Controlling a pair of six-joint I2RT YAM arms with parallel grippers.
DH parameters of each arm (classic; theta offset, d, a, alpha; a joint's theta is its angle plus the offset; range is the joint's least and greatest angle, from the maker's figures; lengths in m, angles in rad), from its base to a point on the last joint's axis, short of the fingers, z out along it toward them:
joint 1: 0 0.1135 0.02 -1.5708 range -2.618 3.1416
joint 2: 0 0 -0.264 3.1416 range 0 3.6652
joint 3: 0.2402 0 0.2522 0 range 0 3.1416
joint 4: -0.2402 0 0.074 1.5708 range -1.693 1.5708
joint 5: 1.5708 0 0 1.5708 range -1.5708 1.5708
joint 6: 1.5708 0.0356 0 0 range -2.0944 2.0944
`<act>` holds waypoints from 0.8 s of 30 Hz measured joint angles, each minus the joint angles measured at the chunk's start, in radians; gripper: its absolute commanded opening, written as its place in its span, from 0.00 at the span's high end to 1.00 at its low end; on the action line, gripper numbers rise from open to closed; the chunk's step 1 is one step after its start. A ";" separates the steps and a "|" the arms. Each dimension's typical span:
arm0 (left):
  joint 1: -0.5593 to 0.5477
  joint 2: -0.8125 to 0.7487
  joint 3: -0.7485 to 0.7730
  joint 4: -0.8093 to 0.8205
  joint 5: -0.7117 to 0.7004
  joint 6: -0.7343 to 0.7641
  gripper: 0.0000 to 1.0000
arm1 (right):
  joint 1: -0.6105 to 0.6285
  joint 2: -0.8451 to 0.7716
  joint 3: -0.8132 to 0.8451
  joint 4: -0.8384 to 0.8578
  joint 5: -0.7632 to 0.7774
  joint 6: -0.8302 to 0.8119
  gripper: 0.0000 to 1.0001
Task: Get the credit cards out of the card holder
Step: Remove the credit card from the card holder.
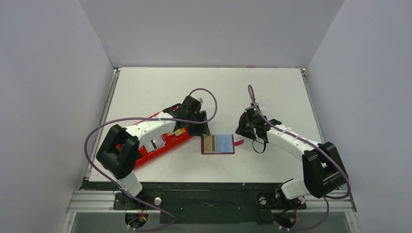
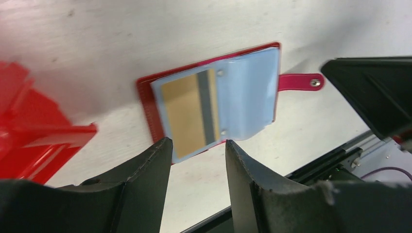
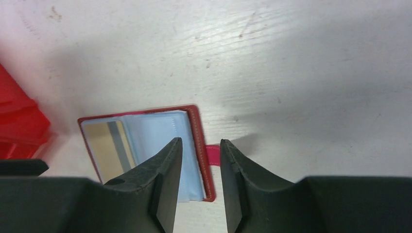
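Left wrist view: the left hand [image 2: 197,167] and right hand [image 3: 200,167] were both empty. Pulling the credit card [image 2: 182,114] could drag the loose card holder [image 2: 144,97] along the desk [image 2: 145,29].

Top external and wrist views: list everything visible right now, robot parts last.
card holder: one, dark red with grey-blue pockets, open flat mid-table
strap tab: one, red, on the holder's right edge
credit cards: several visible, one gold-tan with dark stripe, in the holder's left pocket, others in the tray
tray: one, bright red, left of the holder
table: one, white
left fingers: two, black, apart and empty, near the holder's card side
right fingers: two, black, apart and empty, by the strap tab
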 measured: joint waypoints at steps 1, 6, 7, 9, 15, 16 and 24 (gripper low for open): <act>0.011 -0.009 -0.016 -0.006 -0.006 0.001 0.60 | 0.010 -0.006 0.011 -0.011 0.005 0.000 0.72; 0.043 -0.035 -0.077 -0.018 -0.020 0.005 0.64 | 0.131 -0.006 0.077 -0.032 0.006 0.014 0.79; 0.044 -0.035 -0.082 -0.018 -0.020 0.005 0.65 | 0.153 -0.001 0.090 -0.030 0.004 0.020 0.81; 0.043 -0.035 -0.091 -0.018 -0.020 0.007 0.67 | 0.200 0.027 0.112 -0.015 -0.012 0.034 0.82; 0.043 -0.037 -0.116 -0.016 -0.019 0.008 0.70 | 0.250 0.160 0.127 0.039 -0.076 0.077 0.83; 0.043 -0.037 -0.120 -0.016 -0.019 0.008 0.70 | 0.250 0.180 0.127 0.044 -0.084 0.082 0.82; 0.043 -0.036 -0.127 -0.008 -0.010 0.009 0.74 | 0.250 0.265 0.127 0.082 -0.121 0.092 0.82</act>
